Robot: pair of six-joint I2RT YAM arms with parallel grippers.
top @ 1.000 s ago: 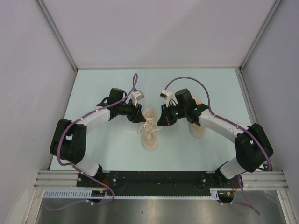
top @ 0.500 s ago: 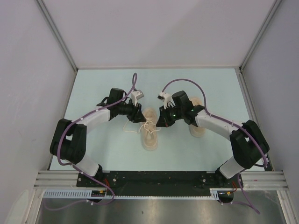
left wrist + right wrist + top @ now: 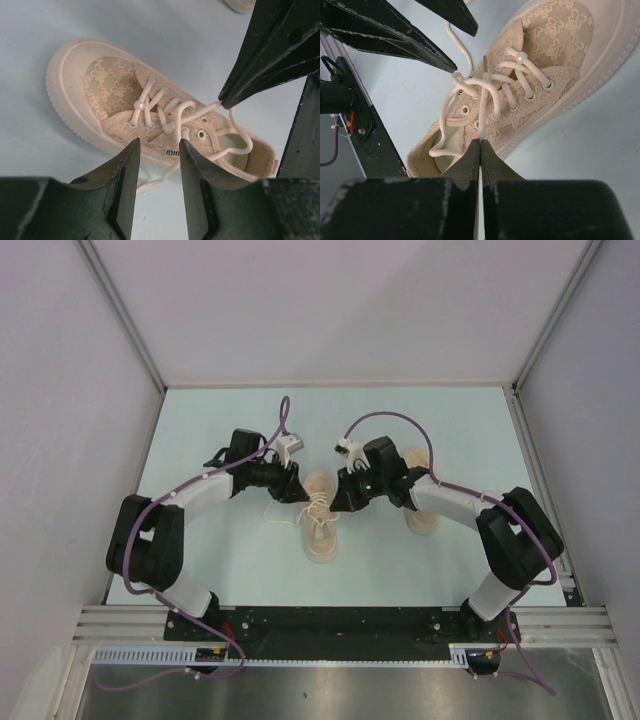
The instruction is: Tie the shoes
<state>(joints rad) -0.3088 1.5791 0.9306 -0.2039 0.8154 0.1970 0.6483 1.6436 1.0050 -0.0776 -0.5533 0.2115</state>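
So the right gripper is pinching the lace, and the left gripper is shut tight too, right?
Not quite. The left gripper is not shut. Its jaws stand apart beside the shoe, as the left wrist view shows. The right gripper is pinching the lace, as you said.

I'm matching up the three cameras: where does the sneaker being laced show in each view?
Top external: sneaker at the picture's centre, slightly low.
Left wrist: sneaker across the middle, toe upper left.
Right wrist: sneaker in the upper right, toe at the top right.
Shared landmark: the right pincer, shut on the sneaker's lace, seen in all three.
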